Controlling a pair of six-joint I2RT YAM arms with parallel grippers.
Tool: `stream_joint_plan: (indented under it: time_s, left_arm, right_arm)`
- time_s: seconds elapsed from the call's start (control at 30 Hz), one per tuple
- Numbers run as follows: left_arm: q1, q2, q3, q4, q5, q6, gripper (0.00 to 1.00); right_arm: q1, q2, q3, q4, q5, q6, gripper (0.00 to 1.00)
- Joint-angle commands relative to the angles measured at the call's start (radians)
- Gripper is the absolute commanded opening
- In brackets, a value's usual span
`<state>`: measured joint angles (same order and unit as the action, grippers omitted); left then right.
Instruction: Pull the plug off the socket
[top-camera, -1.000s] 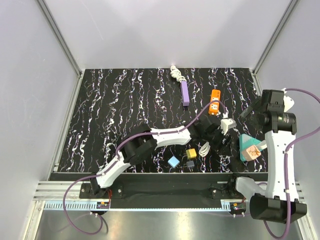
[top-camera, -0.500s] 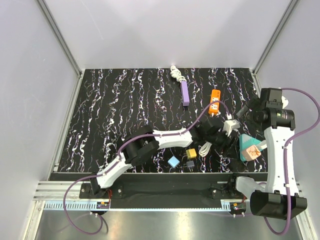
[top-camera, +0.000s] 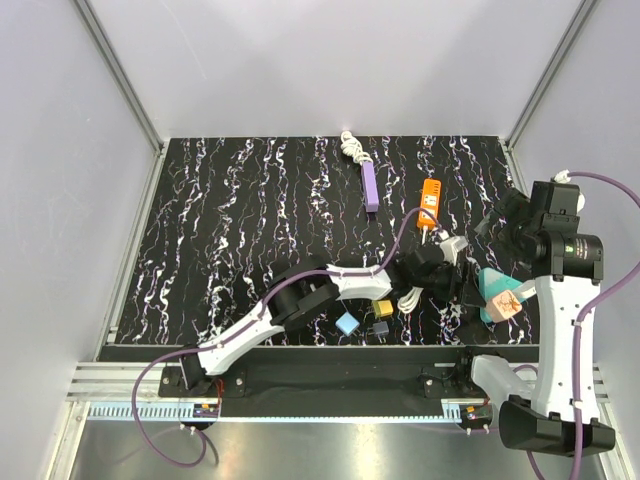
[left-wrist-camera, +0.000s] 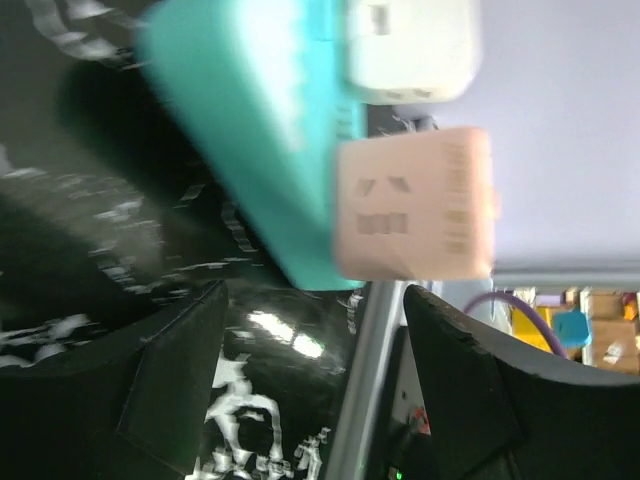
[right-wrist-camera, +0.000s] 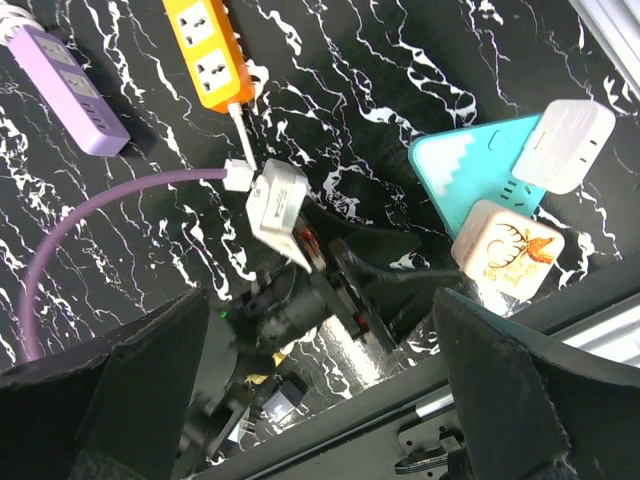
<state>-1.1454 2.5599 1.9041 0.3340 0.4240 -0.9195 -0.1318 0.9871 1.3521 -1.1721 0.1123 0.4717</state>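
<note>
Well, your plug (right-wrist-camera: 508, 250), a rounded peach cube with a deer printed on one face, sits on the teal socket (right-wrist-camera: 470, 180), a smooth plastic wedge lying near the front right corner of the black, white-veined desk (top-camera: 230, 220); a white square plug (right-wrist-camera: 568, 145) sits on the same socket beside it; your left arm is stretched low across the desk, and your left hand (left-wrist-camera: 318, 300) points at the pair, its dark fingers (left-wrist-camera: 170, 390) spread wide on nothing, the peach cube just beyond the tips; your right hand (right-wrist-camera: 320, 310) hangs above on a raised arm, looking down, fingers wide apart and empty; an orange power strip (right-wrist-camera: 210, 50) and a purple power strip (right-wrist-camera: 70, 90) lie farther back.
</note>
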Motion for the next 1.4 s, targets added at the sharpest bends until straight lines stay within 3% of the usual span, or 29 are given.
stream_joint_plan:
  time_s: [0.0, 0.2, 0.47, 0.6, 1.03, 1.1, 1.17, 1.2, 1.37]
  left_arm:
    - [0.033, -0.010, -0.025, 0.158, -0.050, -0.133, 0.75]
    - [0.047, 0.074, 0.088, 0.140, 0.091, -0.116, 0.82]
    - [0.047, 0.106, 0.154, 0.019, 0.058, -0.110, 0.83]
    - [0.047, 0.137, 0.233, -0.059, 0.056, -0.107, 0.80]
    - [0.041, 0.220, 0.342, -0.033, 0.119, -0.177, 0.72]
    - [0.041, 0.212, 0.326, -0.042, 0.105, -0.170, 0.62]
    - [0.038, 0.148, 0.259, -0.010, 0.073, -0.136, 0.63]
    - [0.038, 0.122, 0.203, -0.018, 0.043, -0.116, 0.69]
    - [0.062, -0.015, 0.133, -0.145, 0.016, 0.010, 0.79]
  right_arm:
    - [0.004, -0.007, 0.032, 0.029, 0.004, -0.025, 1.00]
    - [0.006, -0.028, 0.047, 0.042, -0.060, -0.013, 1.00]
    - [0.040, -0.056, 0.076, 0.046, -0.059, -0.010, 1.00]
    - [0.064, -0.047, 0.096, 0.043, -0.057, -0.008, 1.00]
    - [0.092, -0.051, 0.105, 0.046, -0.031, -0.002, 1.00]
    - [0.092, -0.056, 0.094, 0.048, -0.023, 0.005, 1.00]
    - [0.092, -0.057, 0.082, 0.048, 0.003, 0.021, 1.00]
    - [0.093, -0.061, 0.068, 0.048, 0.007, 0.028, 1.00]
    - [0.093, -0.061, 0.044, 0.045, -0.002, 0.019, 1.00]
